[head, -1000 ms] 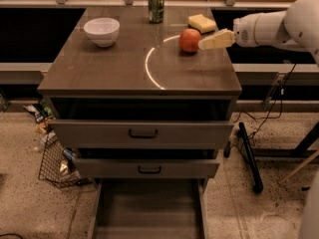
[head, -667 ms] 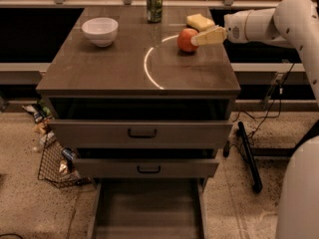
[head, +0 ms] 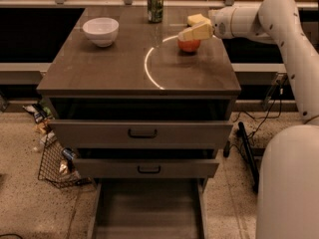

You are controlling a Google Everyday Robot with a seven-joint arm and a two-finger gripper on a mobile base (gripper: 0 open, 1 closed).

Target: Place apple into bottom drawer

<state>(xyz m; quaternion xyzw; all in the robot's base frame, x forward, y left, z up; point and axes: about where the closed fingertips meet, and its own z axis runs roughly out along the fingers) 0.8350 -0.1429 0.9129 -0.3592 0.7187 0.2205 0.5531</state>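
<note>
The apple (head: 189, 45) sits at the far right of the cabinet top (head: 114, 68), just this side of the sponge (head: 196, 19). The gripper (head: 194, 33) reaches in from the right on the white arm (head: 294, 49) and lies across the apple's top, hiding part of it. I cannot tell whether its jaws are wide or closed on the fruit. The bottom drawer (head: 147, 213) is pulled out toward us down by the floor, well below the apple.

This looks like the grasp. To do it well, I'd want the grip centred on the widest part of the apple, since that smooth round skin could squirt out of an off-centre pinch. It should also keep clear of the sponge behind. Then lift straight up before carrying it forward past the cabinet's near edge. The two handled drawers above seem to stick out a little, so swing wide of their fronts. Let go low over the drawer's middle so the apple doesn't roll. The bowl (head: 100, 30) and can (head: 155, 5) are out of the way.
</note>
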